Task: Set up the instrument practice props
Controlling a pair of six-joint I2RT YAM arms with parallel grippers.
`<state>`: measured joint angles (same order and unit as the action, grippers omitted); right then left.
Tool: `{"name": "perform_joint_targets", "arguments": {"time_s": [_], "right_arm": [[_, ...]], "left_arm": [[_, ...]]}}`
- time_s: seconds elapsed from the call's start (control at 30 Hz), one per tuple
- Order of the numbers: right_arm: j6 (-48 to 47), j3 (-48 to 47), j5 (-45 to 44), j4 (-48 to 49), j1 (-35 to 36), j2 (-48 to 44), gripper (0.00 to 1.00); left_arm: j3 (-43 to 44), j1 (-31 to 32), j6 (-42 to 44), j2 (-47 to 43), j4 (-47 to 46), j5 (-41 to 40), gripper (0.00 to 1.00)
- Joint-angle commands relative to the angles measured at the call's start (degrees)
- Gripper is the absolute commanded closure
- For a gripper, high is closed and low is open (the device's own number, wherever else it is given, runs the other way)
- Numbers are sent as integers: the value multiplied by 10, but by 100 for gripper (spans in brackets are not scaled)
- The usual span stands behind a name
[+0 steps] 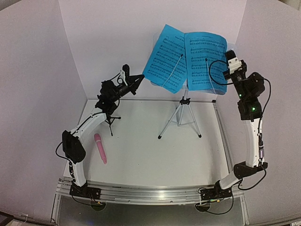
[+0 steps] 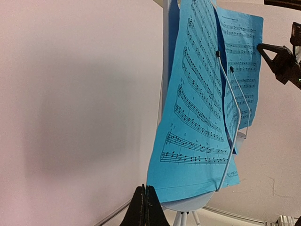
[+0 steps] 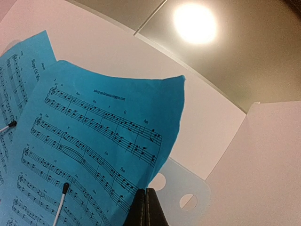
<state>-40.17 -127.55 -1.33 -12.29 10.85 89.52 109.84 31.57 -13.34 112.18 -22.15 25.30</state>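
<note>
The music stand (image 1: 181, 115) stands on its silver tripod at the back of the table. Two blue sheet-music pages sit on it under thin wire retainers. My left gripper (image 1: 142, 76) is shut, and the lower left corner of the skewed left page (image 1: 164, 59) meets its fingertip seam (image 2: 146, 187). My right gripper (image 1: 229, 48) is shut at the right page's (image 1: 204, 61) right edge. That edge curls off the pale blue plate (image 3: 176, 174) into the seam (image 3: 146, 189). The pink microphone (image 1: 100, 148) lies flat at the table's left. The black tripod mic holder (image 1: 110, 121) stands behind my left arm, partly hidden.
White walls close in the table on the left, back and right. A metal rail (image 1: 155, 193) runs along the near edge between the arm bases. My right arm's wrist (image 2: 282, 61) shows past the pages in the left wrist view.
</note>
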Motion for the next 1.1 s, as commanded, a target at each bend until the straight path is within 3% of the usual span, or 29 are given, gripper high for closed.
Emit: {"name": "perform_joint_targets", "arguments": {"time_s": [0.0, 0.33, 0.77, 1.07], "right_arm": [[-25, 1, 11, -5, -3, -1, 100], [-40, 44, -37, 0, -12, -21, 100], [-77, 15, -14, -5, -50, -6, 100], [-111, -59, -2, -41, -54, 25, 100]], "left_arm": [[2, 2, 5, -35, -18, -5, 100], [3, 2, 3, -34, -20, -3, 100], [-2, 2, 7, -37, -22, -3, 100], [-1, 2, 7, -37, -21, -4, 100]]}}
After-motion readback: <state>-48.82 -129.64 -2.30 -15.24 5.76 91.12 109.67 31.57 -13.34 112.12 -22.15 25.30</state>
